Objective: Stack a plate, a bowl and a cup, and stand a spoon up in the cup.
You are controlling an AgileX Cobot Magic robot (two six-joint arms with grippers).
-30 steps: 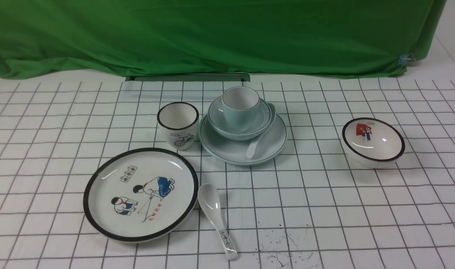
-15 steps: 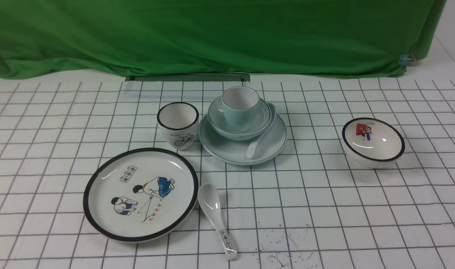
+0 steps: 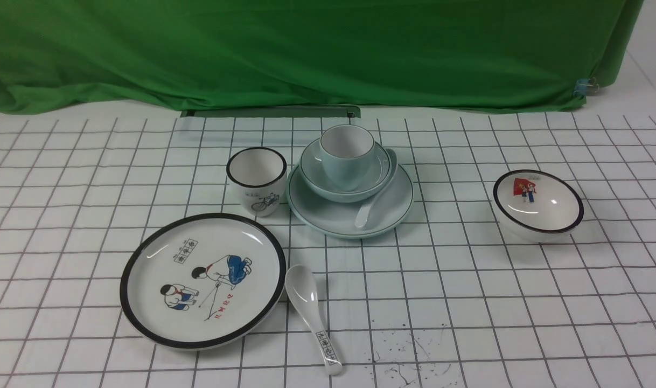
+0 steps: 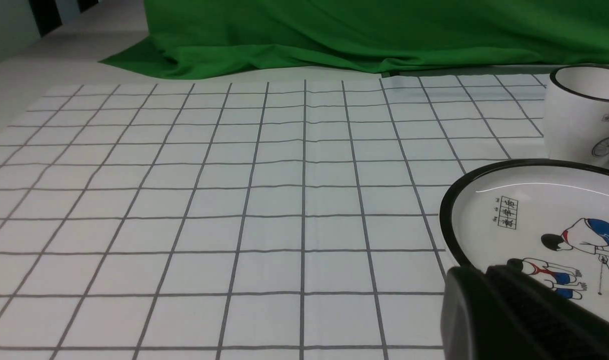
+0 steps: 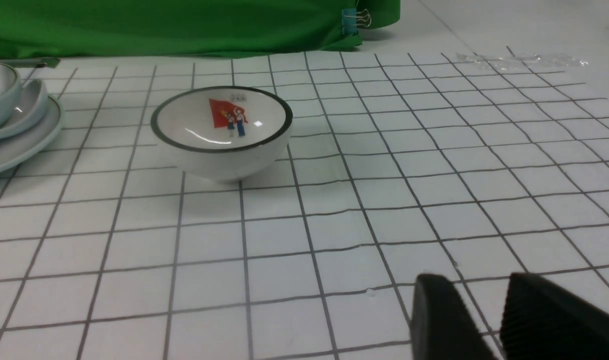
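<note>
1. The plain glossy white ceramic spoon (image 3: 372,202) has its bowl end partly hidden behind the pale blue-green shallow bowl (image 3: 312,164).
2. The black left gripper (image 4: 522,312) is cut off by the edge.

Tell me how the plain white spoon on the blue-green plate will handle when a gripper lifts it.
The spoon looks like glossy glazed ceramic, so probably slippery between the fingers and rigid. It lies on the plate with its scoop end tucked beside the bowl, so it may scrape or nudge that. It would likely chip if dropped.
</note>
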